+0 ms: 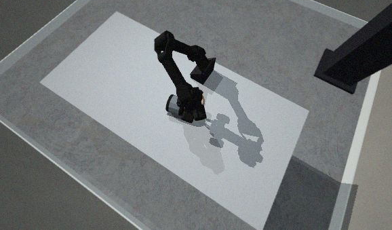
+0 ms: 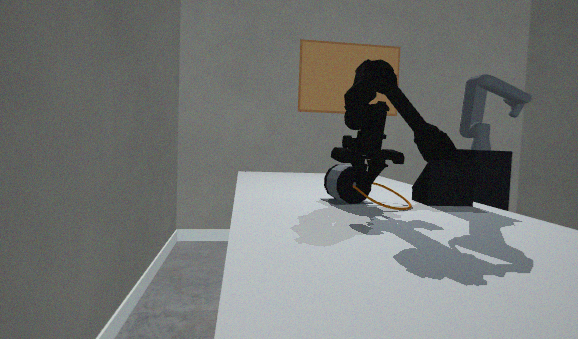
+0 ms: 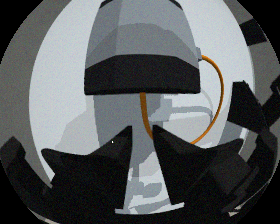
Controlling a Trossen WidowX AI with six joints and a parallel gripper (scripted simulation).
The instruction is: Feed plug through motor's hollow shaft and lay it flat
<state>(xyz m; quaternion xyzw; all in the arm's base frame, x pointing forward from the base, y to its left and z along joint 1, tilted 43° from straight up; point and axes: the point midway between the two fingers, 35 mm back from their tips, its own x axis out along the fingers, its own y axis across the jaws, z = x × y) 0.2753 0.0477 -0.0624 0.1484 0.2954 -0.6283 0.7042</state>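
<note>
The grey motor [image 3: 143, 36] lies on its side on the white table, with its dark end band [image 3: 143, 75] facing my gripper. It also shows in the top view [image 1: 173, 104] and the exterior view [image 2: 342, 183]. The thin orange cable [image 3: 145, 115] comes out of the shaft opening and runs down between my fingers, then loops round to the right [image 2: 391, 200]. My gripper [image 3: 142, 129] is low over the table just in front of the motor, with its fingers a little apart on either side of the cable. The plug is hidden.
The arm's black base block [image 2: 462, 179] stands to the right of the motor. A grey second arm [image 2: 487, 107] stands beyond it. A dark post [image 1: 356, 55] rises at the far right of the floor. An orange panel [image 2: 330, 74] hangs on the wall.
</note>
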